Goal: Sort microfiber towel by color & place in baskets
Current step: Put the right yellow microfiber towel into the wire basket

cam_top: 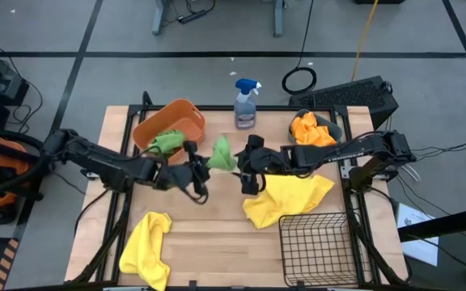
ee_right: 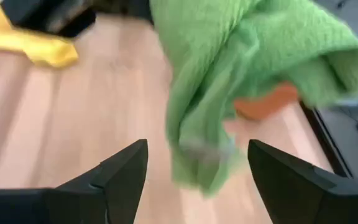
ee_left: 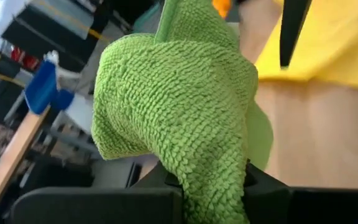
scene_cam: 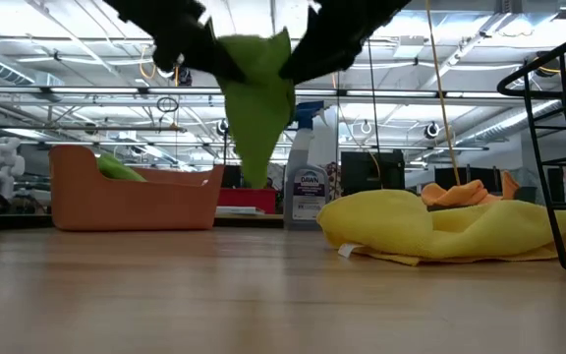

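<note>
Now the green towel hangs above the middle of the table, pinched in our left gripper, while our right gripper stands just beside it with fingers spread, holding nothing. We judge the handover done; we should carry the cloth toward the orange tub at the table's far edge, where another green towel lies, lifting it clear of the rim before releasing.

green towel, orange tub
</note>
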Controlling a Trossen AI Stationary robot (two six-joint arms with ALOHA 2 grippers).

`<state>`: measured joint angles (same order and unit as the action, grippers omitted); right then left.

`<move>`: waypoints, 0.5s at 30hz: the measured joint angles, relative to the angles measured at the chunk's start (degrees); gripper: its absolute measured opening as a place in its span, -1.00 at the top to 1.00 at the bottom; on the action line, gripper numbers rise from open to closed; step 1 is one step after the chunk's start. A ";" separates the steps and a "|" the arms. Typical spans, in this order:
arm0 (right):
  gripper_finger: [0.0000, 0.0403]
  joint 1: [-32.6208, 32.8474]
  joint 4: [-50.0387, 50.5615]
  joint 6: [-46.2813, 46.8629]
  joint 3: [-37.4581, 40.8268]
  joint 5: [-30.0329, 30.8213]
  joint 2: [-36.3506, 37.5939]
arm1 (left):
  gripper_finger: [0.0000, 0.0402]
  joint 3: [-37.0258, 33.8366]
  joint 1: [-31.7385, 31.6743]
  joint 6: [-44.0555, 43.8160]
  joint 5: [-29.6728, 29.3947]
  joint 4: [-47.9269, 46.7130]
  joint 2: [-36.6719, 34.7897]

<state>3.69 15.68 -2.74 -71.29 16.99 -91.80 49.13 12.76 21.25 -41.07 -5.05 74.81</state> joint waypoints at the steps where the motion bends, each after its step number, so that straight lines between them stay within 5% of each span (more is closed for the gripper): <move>1: -0.34 -0.72 0.75 -0.14 0.00 -0.04 0.06 | 0.81 -0.36 -1.35 0.00 0.55 -0.17 0.00; 5: -0.34 -3.46 3.11 -1.00 0.00 3.05 0.10 | 0.80 -3.07 -7.80 0.32 1.53 -0.32 -0.82; 10: -0.34 -6.04 6.35 -0.35 0.00 7.12 0.10 | 0.79 -6.80 -17.32 0.73 12.60 -0.16 -4.36; 15: -0.34 -6.52 7.72 2.83 0.00 6.81 0.10 | 0.78 -7.61 -23.76 1.18 13.78 -2.75 -8.75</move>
<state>-2.83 23.40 0.09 -71.29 23.79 -91.70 41.52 -11.00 22.43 -27.29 -7.80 66.06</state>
